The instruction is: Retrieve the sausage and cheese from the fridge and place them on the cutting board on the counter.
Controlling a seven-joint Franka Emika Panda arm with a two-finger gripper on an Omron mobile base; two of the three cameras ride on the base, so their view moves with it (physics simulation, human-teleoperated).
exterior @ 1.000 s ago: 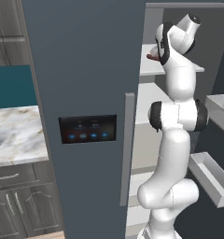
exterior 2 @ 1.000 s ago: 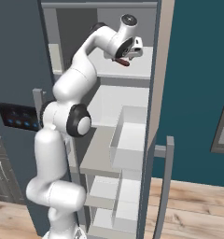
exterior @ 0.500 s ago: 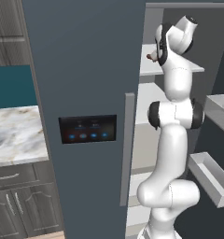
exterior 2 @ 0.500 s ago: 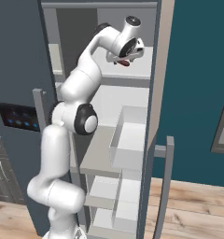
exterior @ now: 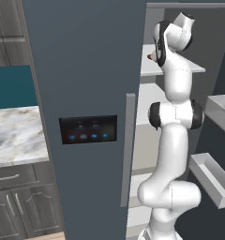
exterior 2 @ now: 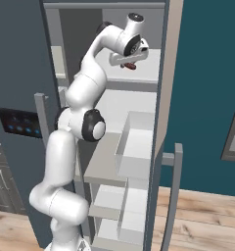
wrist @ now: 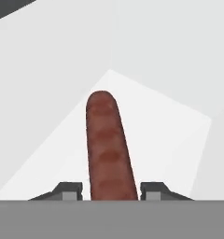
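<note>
Left base view: white arm reaches up into the open right half of the tall slate blue-grey fridge [exterior: 86, 70]. A tip of the slim dark red-brown sausage [exterior: 149, 57] pokes out left of the wrist, at upper white shelf [exterior: 191, 69] height. Fingers are hidden behind the wrist here. Closed left door carries a black panel with blue lights [exterior: 88, 129] and a long grey vertical handle [exterior: 127, 150]. White-and-grey veined marble counter [exterior: 13, 136] sits left of the fridge.

Right base view: two-finger gripper [exterior 2: 129, 64] is over the upper shelf, far inside the fridge, sausage right under the hand. Open door with white bins [exterior 2: 136, 142] is on the right.

Hand view: sausage runs straight out between the two dark fingertips [wrist: 69, 190], one tip on each side. Small gaps are visible at both tips, so can't tell if it's clamped. White shelf surface lies behind it.
</note>
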